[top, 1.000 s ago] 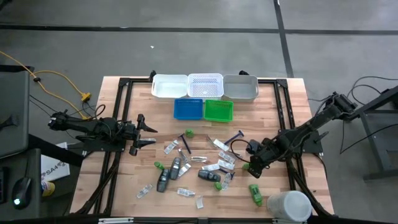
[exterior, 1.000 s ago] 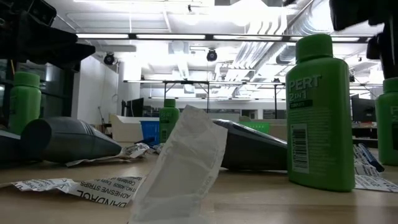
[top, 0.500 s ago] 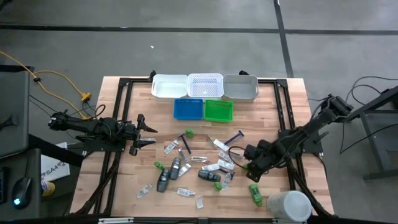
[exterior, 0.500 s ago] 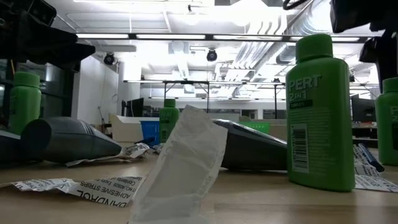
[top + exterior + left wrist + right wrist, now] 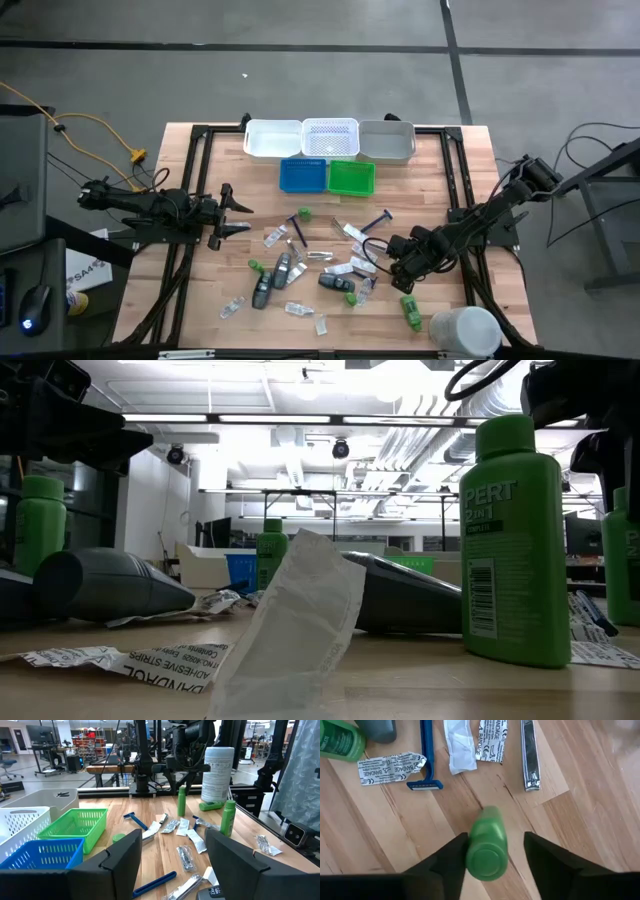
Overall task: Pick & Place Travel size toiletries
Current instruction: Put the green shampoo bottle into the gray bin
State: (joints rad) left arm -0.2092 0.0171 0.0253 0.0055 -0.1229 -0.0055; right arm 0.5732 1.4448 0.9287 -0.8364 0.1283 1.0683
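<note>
A small green bottle [image 5: 487, 847] stands upright on its base on the wooden table, seen from above in the right wrist view. My right gripper [image 5: 492, 854] is open above it, one finger on each side of the bottle's cap; I cannot tell whether either finger touches it. In the high view this gripper [image 5: 399, 271] is at the right end of the scattered toiletries. Around the bottle lie a blue razor [image 5: 426, 755], bandage packets [image 5: 390, 767] and nail clippers [image 5: 530, 755]. My left gripper [image 5: 238, 212] waits open at the table's left side.
White, blue and green trays [image 5: 327, 175] sit at the far edge. A large white container [image 5: 465, 331] stands at the near right corner, with another green bottle [image 5: 410, 311] lying beside it. Grey oblong pieces [image 5: 270, 282] and packets crowd the table's middle.
My right gripper has moved a little toward the table's left and near edge and has come lower, so that it now stands over the upright green bottle. The bottle and the other items have stayed in place.
</note>
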